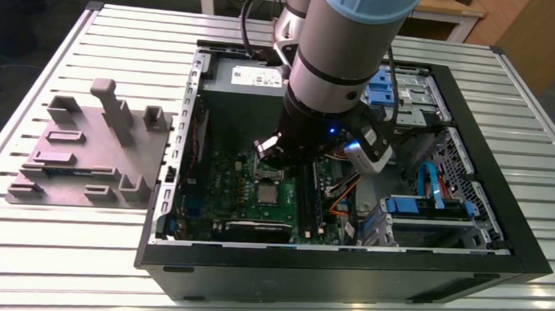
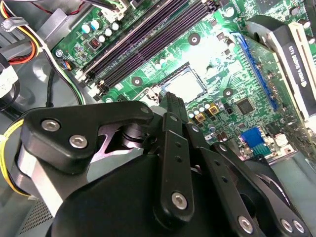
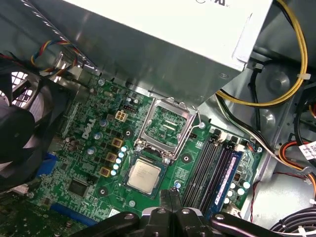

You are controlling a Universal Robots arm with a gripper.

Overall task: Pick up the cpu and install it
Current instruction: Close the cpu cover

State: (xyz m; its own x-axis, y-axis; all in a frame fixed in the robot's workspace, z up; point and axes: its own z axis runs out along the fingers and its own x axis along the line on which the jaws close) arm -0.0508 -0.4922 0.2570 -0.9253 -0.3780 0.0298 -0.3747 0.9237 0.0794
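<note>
A slatted metal table [image 1: 57, 258] stands before a white-legged wooden desk [image 1: 448, 8] and a wooden panel [image 1: 535, 37].

Motherboard [image 3: 84, 163]: green, with yellow-gold squares. Cpu [image 3: 144, 176]: silvery-grey top. Gripper [image 3: 171, 197]: matt black. Power supply [image 1: 248, 77]: grey, white label. Computer case [image 1: 347, 271]: black. Table [image 1: 67, 259]: pale ribbed slats. Fixture block [image 1: 81, 154], at nine o'clock of the case in the exterior view: mauve-grey. Arm [image 1: 343, 53]: silver, light-blue cap

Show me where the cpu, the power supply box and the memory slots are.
cpu [image 3: 144, 176]: first wrist view, centre of its silvery metal top.
power supply box [image 3: 163, 44]: first wrist view, middle of its grey metal side.
memory slots [image 3: 211, 170]: first wrist view, midway along the dark slots.
</note>
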